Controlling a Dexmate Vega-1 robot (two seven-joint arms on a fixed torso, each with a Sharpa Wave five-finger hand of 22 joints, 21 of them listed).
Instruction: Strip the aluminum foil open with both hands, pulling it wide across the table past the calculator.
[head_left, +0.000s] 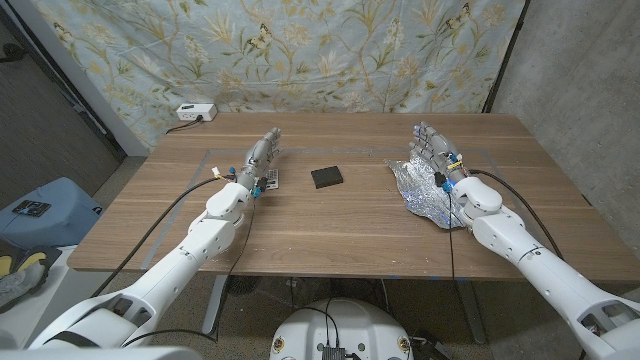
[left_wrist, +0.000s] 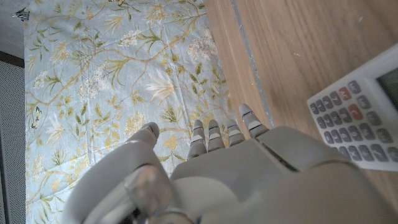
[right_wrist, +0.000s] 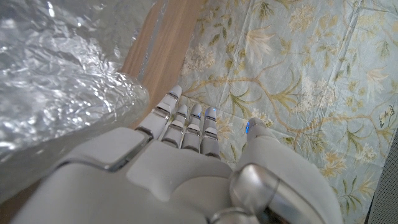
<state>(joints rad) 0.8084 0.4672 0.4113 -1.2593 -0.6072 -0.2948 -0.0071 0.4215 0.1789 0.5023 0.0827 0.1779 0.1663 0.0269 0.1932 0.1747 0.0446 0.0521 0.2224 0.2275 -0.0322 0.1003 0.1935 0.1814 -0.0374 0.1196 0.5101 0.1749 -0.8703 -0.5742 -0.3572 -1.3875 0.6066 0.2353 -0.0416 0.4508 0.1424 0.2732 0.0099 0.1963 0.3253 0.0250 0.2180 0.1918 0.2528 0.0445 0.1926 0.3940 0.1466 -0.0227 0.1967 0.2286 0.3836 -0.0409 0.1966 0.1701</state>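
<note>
A crumpled sheet of aluminum foil (head_left: 422, 190) (right_wrist: 56, 81) lies on the right half of the wooden table (head_left: 340, 225). My right hand (head_left: 434, 152) (right_wrist: 186, 168) stands at the foil's far right side with straight, spread fingers and holds nothing; I cannot tell whether it touches the foil. A white calculator (head_left: 271, 179) (left_wrist: 364, 115) with grey keys lies left of centre. My left hand (head_left: 260, 157) (left_wrist: 217, 174) hovers just beside it on the left, fingers straight, with nothing in it.
A flat black square object (head_left: 327, 177) lies between the calculator and the foil. A white power box (head_left: 193, 111) sits at the table's far left corner. A floral cloth (head_left: 330, 50) hangs behind the table. A blue bin (head_left: 40, 205) stands off the left edge.
</note>
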